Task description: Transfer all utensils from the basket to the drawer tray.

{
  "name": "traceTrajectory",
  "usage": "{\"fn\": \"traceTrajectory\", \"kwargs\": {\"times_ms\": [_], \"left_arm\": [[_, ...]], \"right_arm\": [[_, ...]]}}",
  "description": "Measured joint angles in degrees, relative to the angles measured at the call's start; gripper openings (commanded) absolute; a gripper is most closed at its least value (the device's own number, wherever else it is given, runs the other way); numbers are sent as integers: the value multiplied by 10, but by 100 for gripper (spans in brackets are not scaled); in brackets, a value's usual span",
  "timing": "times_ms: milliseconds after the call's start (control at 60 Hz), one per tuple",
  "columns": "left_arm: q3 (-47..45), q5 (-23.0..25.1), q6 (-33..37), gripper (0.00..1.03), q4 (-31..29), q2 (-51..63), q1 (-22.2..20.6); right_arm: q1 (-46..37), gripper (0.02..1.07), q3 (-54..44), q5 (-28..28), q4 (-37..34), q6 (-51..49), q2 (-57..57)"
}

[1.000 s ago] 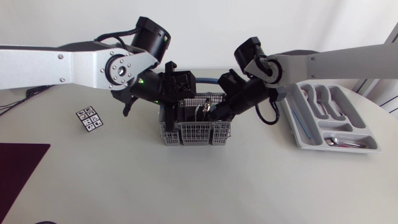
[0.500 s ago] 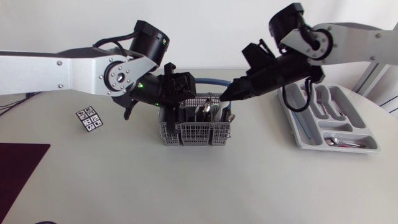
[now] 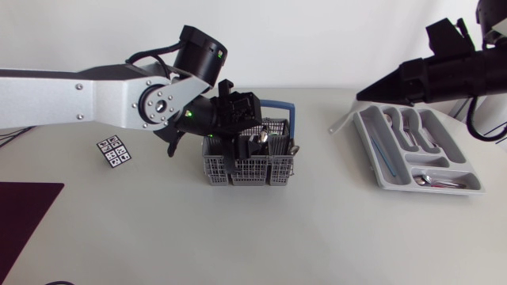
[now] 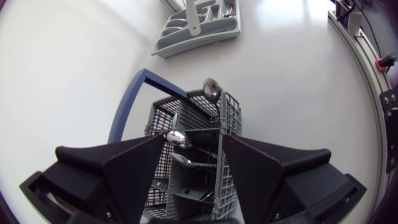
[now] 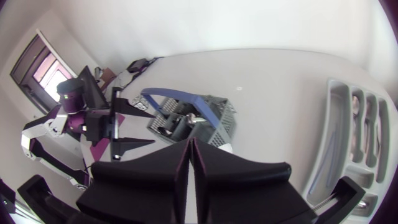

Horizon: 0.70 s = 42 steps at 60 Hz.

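"So, where is the basket?"

"The grey basket (image 3: pixel 249 169) with the blue handle stands near the middle of the desk (image 3: pixel 238 237). Shiny spoons (image 3: pixel 258 141) stick up out of it."

"And your left side?"

"My left arm (image 3: pixel 79 91) reaches over the basket. The left jaws hang right above it. They are wide apart and hold nothing."

"And the right?"

"My right arm (image 3: pixel 459 75) is up in the air by the drawer tray (image 3: pixel 434 190). The right jaws are pressed together on a thin white utensil (image 3: pixel 341 123). It hangs down just beside the tray's corner, on the basket side."

"Anything in the tray?"

"Yes, some silver cutlery (image 3: pixel 408 127) lies in its slots."
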Motion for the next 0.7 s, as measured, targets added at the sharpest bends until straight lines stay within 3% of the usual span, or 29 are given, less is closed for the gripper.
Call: {"fn": "traceTrajectory", "kwargs": {"times_ms": [283,433,700], "left_arm": [[0,-13,-13,72,0,0,-16],[1,-25,-15,72,1,0,-22],[1,-30,-24,72,0,0,-31]], "right_arm": [[-68,8,-71,192,-1,-75,-14],[-129,8,-120,293,67,-103,-13],[-226,8,-140,365,177,-143,66]]}}
